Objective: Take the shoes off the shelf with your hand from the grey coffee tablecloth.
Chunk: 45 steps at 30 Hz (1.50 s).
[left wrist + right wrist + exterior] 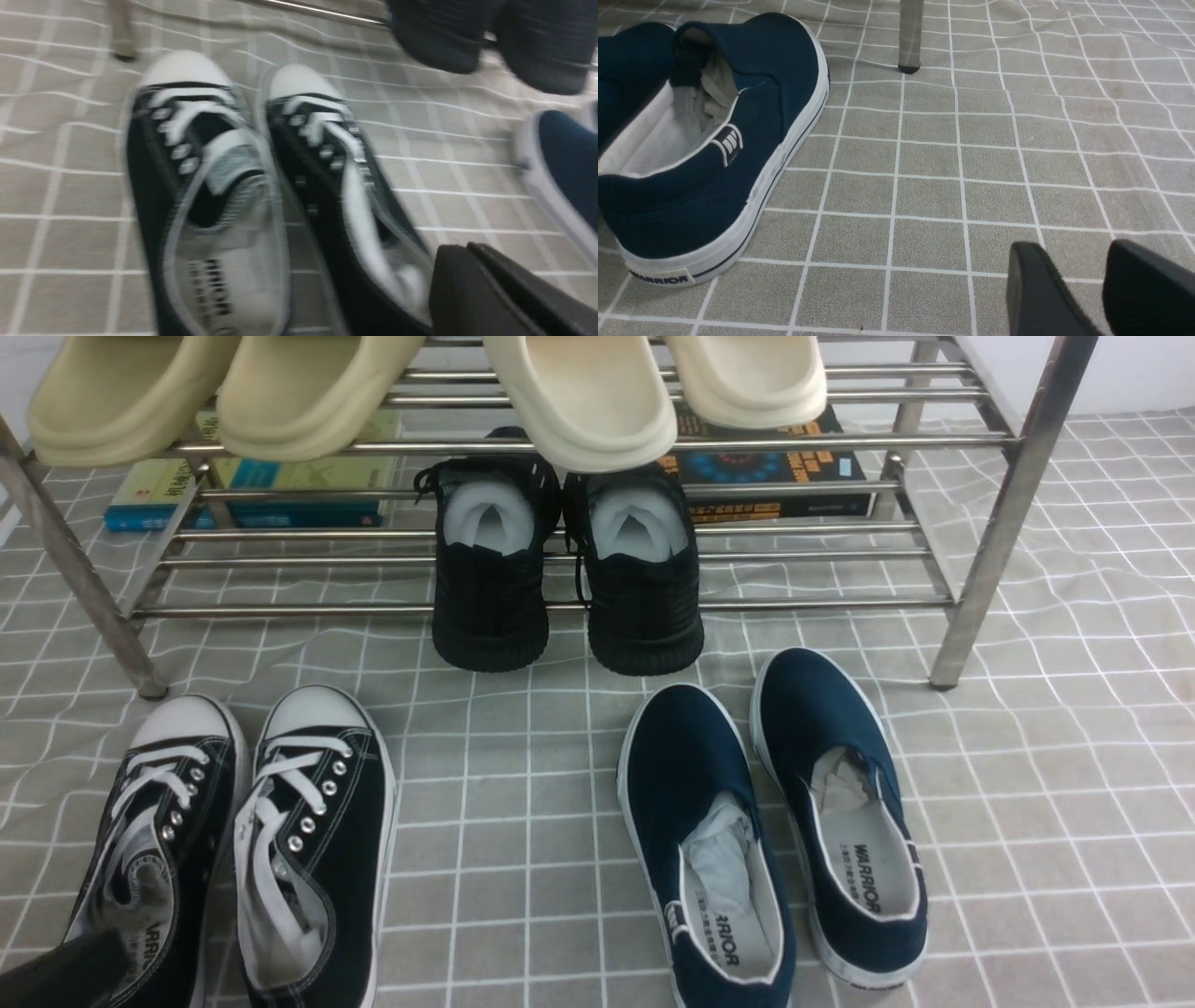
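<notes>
Right gripper [1083, 289], spread over bare grey coffee tablecloth [971, 154], only in wrist view; left gripper [495, 294] shut beside shoes [261, 186].

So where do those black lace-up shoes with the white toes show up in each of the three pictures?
Front view: the black lace-up shoes lie at lower left on the checked cloth, in front of the metal shelf.
Left wrist view: the pair fills the middle, blurred, toes toward the shelf.
Right wrist view: not in it; only a navy slip-on shows.
Shared landmark: the checked cloth appears in all three views.
</notes>
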Available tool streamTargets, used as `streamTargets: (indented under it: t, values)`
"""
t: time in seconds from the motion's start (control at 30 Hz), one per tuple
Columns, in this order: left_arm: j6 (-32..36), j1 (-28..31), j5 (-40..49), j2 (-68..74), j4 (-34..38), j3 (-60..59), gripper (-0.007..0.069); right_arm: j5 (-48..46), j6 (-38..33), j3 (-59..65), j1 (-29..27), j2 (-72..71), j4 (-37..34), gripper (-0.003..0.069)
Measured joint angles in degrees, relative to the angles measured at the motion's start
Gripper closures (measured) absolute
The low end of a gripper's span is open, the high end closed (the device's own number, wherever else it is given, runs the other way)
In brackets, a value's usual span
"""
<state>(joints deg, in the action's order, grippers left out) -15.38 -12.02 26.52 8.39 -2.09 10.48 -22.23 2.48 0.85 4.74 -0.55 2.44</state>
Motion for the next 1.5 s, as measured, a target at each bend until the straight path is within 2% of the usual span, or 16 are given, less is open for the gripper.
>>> streamTargets:
  t: [0.2,0.27,0.57,1.5]
  values:
    - [1.1,8.6,-0.8,-5.6,-1.6,-6.6,0.0600,0.0,0.0,0.0,0.0,0.0,0.0,0.0420]
    - [1.1,9.3,-1.0,-6.9,-2.6,-7.7,0.0597,0.0,0.0,0.0,0.0,0.0,0.0,0.0420]
    - [1.2,9.6,-3.5,-9.1,-6.0,-11.5,0.0586,0.0,0.0,0.0,0.0,0.0,0.0,0.0420]
    - [1.2,11.3,-4.1,-9.1,-6.2,-11.7,0.0557,0.0,0.0,0.0,0.0,0.0,0.0,0.0420]
